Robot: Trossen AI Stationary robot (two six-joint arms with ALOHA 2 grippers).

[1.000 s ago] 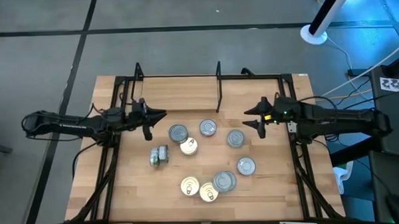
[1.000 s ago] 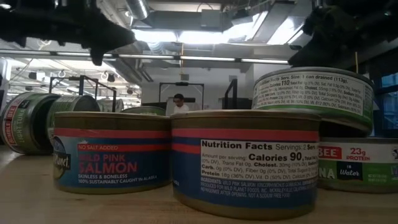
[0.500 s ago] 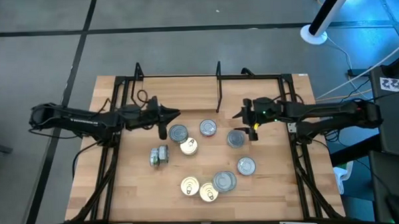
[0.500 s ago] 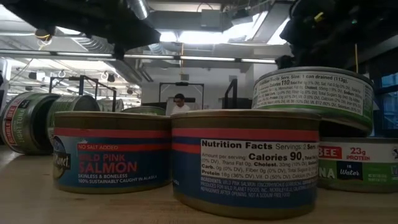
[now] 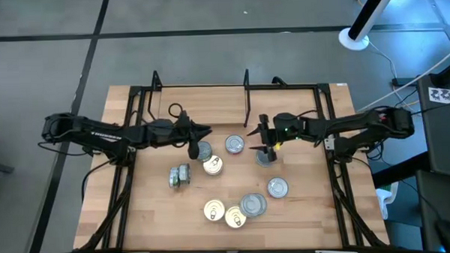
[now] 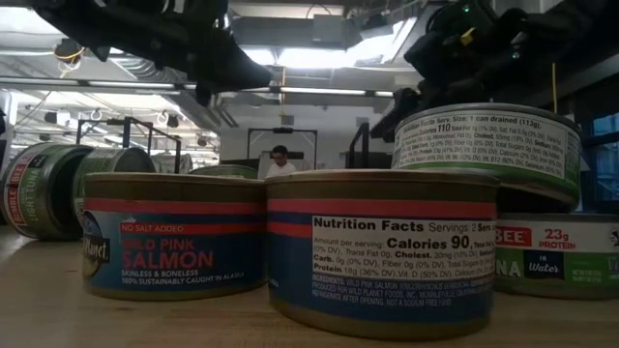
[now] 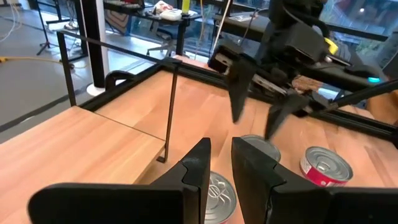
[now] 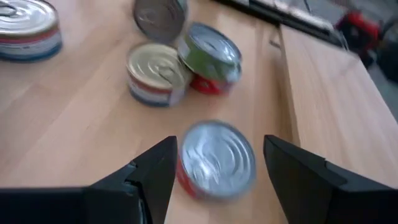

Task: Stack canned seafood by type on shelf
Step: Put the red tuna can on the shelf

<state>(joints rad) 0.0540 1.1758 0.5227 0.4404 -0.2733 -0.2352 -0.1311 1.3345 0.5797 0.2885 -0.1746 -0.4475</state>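
Note:
Several short round tins lie loose on the table, among them a silver-lidded one with a red side and another silver one. A pair lies on its side. My right gripper hangs open over the red-sided tin, with a finger to either side and apart from it. My left gripper hovers at the far edge of the silver tin, open only by a narrow gap and holding nothing. The shelf board lies along the far edge between thin black uprights.
Gold-lidded tins and more silver ones crowd the table's middle and near part. A black frame rail runs along each side. In the low view, tins fill the foreground and a person shows far behind.
Both grippers have come in toward the table's middle: the left toward the right edge, over the silver tin, and the right toward the left edge and down, over the red-sided tin, rolling its wrist as it went. The tins have stayed where they were.

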